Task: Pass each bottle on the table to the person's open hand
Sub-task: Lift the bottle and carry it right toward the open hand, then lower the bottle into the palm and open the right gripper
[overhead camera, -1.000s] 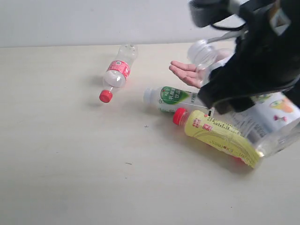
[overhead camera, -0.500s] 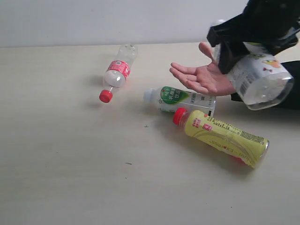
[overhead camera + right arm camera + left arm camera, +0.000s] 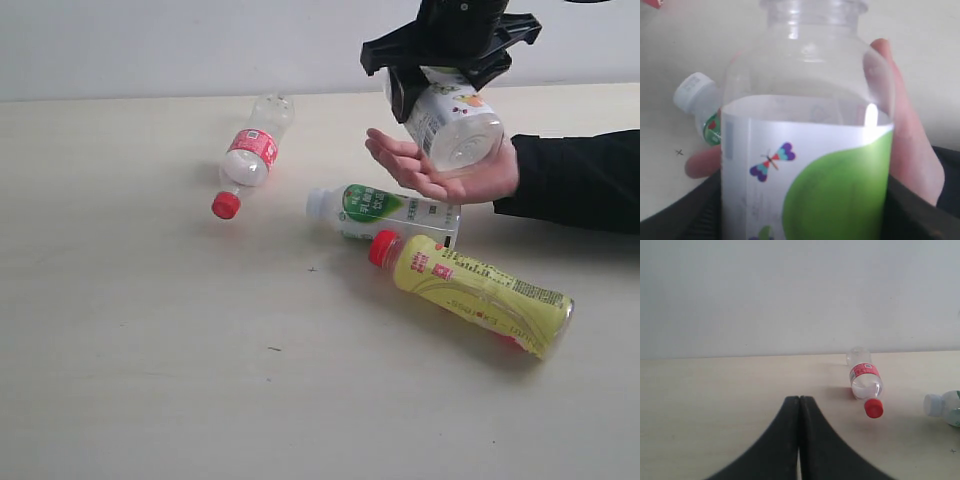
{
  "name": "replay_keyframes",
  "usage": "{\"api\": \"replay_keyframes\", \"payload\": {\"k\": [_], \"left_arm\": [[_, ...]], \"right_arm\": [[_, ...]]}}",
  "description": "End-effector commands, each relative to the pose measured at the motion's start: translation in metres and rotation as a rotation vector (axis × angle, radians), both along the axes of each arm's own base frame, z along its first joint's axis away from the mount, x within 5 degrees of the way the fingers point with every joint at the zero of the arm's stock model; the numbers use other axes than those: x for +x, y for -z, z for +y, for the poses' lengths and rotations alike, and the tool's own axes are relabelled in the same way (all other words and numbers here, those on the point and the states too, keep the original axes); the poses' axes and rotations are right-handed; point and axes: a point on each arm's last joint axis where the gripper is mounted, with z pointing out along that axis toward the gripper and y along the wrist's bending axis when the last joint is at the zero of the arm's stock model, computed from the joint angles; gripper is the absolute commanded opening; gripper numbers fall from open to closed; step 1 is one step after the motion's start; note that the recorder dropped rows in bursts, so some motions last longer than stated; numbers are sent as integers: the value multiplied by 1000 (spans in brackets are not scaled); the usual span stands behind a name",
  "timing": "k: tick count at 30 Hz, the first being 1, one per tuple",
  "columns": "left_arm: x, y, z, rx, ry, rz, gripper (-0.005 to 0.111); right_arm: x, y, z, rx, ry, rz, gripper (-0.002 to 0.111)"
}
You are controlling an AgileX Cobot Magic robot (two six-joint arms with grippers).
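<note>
My right gripper (image 3: 447,82) is shut on the clear butterfly-label bottle (image 3: 455,125) (image 3: 805,165) and holds it tilted just over the person's open hand (image 3: 440,175) (image 3: 907,135); its base looks close to the palm, contact unclear. Three bottles lie on the table (image 3: 120,330). The clear one with red label and cap (image 3: 250,155) (image 3: 866,385) is at the back left. A white-green one (image 3: 385,212) (image 3: 700,107) lies below the hand, with the yellow red-capped one (image 3: 480,290) in front of it. My left gripper (image 3: 799,400) is shut and empty, out of the exterior view.
The person's black sleeve (image 3: 575,180) reaches in from the right edge along the table. A pale wall (image 3: 150,45) runs behind the table's far edge.
My right gripper has carried the butterfly-label bottle from the right edge leftward and down to above the open hand. The three bottles on the table have stayed put.
</note>
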Motion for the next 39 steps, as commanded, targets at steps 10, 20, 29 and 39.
{"api": "replay_keyframes", "payload": {"k": [10,20,29,39], "left_arm": [[-1,-1,0,-12,-1,-9,0],[-1,-1,0,-12,4,-9,0],[-1,-1,0,-12,4,-9,0],[-1,-1,0,-12,4,-9,0]], "right_arm": [[10,11,-14,27,-7,30,0],[-9,15,-26,-10,-31,74,0],[-5,29,-25,-18,-1,105,0],[0,42,-25,-42,1,118,0]]}}
